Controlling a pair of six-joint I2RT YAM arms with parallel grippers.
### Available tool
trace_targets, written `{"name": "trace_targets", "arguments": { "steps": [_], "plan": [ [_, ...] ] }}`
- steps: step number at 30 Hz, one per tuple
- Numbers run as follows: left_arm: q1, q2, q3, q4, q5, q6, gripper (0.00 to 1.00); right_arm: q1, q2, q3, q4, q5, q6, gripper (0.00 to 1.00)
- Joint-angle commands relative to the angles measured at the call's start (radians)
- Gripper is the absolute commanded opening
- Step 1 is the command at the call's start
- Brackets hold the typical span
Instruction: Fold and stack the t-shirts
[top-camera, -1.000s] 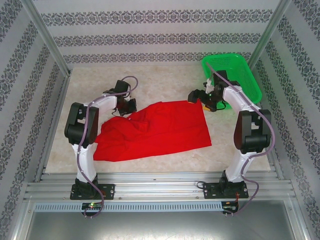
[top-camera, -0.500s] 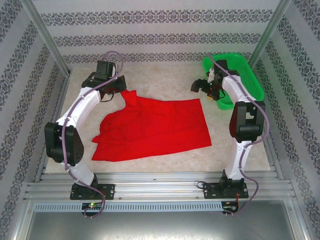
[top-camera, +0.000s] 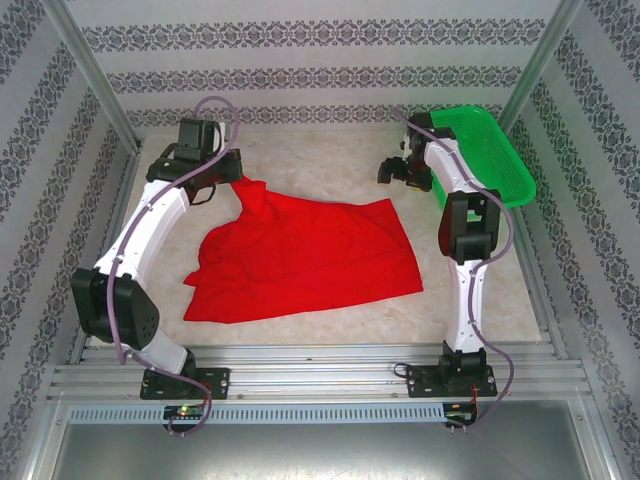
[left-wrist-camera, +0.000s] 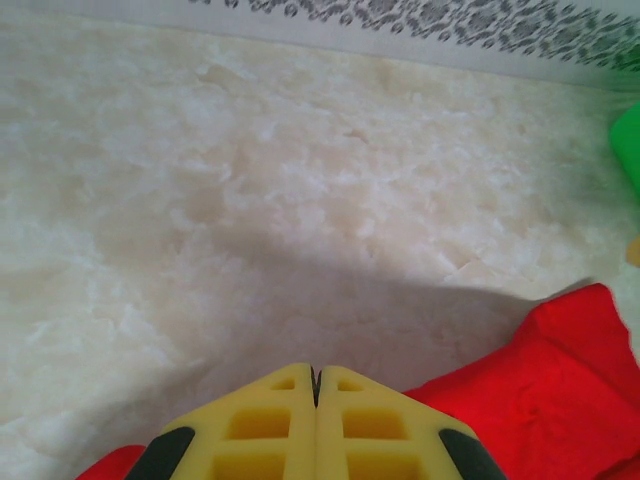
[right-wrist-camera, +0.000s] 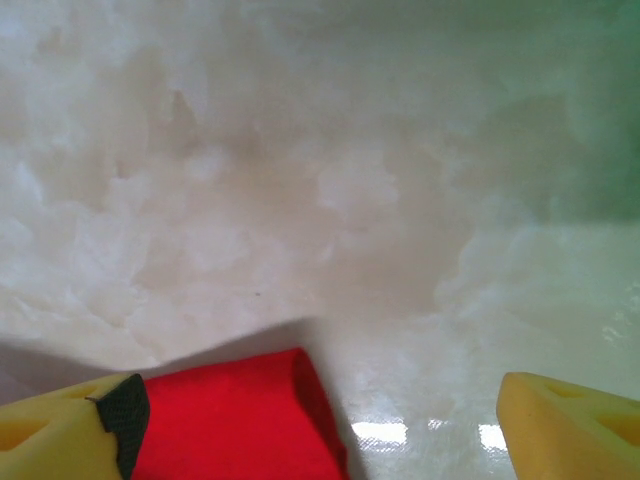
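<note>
Left wrist view: the left end effector (left-wrist-camera: 315, 375) is seen with its yellow fingers pressed together, and a corner of the red t-shirt (left-wrist-camera: 560, 370) is pinched beneath them. In the top external view that corner is held raised toward the far left of the surface (top-camera: 330, 160), while the rest of the shirt is spread, wrinkled, across the middle. The right end effector (top-camera: 392, 170) is held with fingers spread near the shirt's far right corner, just beside the green basket (top-camera: 490, 150) at the far right corner.
</note>
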Motion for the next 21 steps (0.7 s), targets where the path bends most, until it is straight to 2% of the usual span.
{"name": "trace_targets", "arguments": {
  "steps": [1, 11, 16, 21],
  "plan": [
    [0.008, -0.015, -0.018, 0.099, 0.109, 0.041, 0.00, 0.007, 0.004, 0.022, -0.033, -0.002, -0.016, 0.89],
    [-0.134, 0.060, -0.167, 0.202, 0.325, 0.060, 0.00, 0.004, -0.181, -0.245, 0.083, -0.064, 0.023, 0.89],
    [-0.206, 0.178, -0.156, 0.222, 0.318, 0.075, 0.00, 0.004, -0.246, -0.350, 0.114, -0.100, 0.034, 0.89],
    [-0.219, 0.326, -0.054, 0.226, 0.271, 0.079, 0.00, 0.009, -0.271, -0.407, 0.138, -0.129, 0.048, 0.90]
  ]
}}
